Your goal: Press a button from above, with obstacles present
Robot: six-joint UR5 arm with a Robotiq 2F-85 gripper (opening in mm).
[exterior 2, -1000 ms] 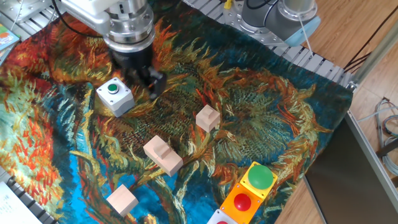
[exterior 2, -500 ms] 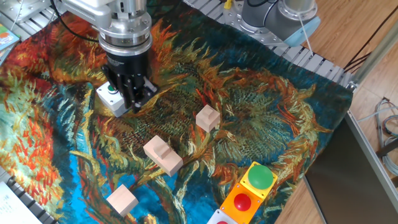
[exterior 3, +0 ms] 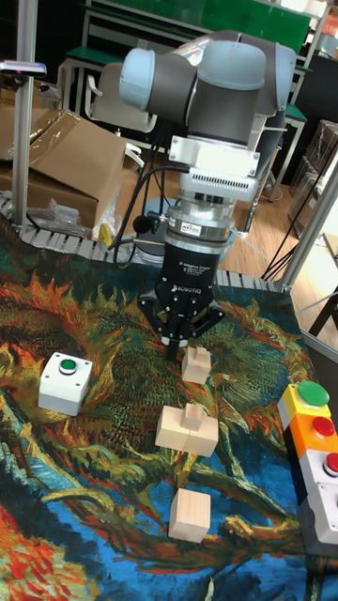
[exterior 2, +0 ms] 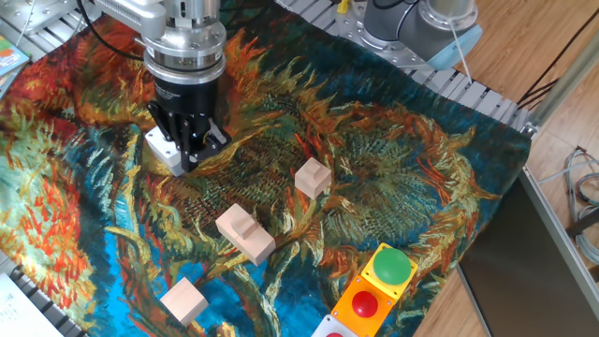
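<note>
Tilted a little off straight down, my gripper [exterior 2: 190, 150] hangs over the patterned cloth [exterior 2: 393, 178], its black fingers [exterior 3: 179, 331] drawn in toward one tip; no view shows a gap or contact there, so I cannot tell how far they are parted, and I see nothing held. In the fixed view my fingers cover the top of the grey box [exterior 2: 161, 150], hiding the button. In the tall fixed view the button [exterior 3: 67, 366] sits on its box [exterior 3: 62, 383] well off to one side of my gripper, uncovered, so I cannot tell whether I am truly over it or touching it. Just beyond my fingertips in that view lies the nearest wooden block [exterior 3: 195, 364]. Farther out from me is the stepped block [exterior 3: 186, 430], and past it the third block [exterior 3: 191, 514]. Well away from my gripper stands the yellow box with its larger green button [exterior 2: 391, 266], joined to the orange box with the red button [exterior 2: 365, 304].
</note>
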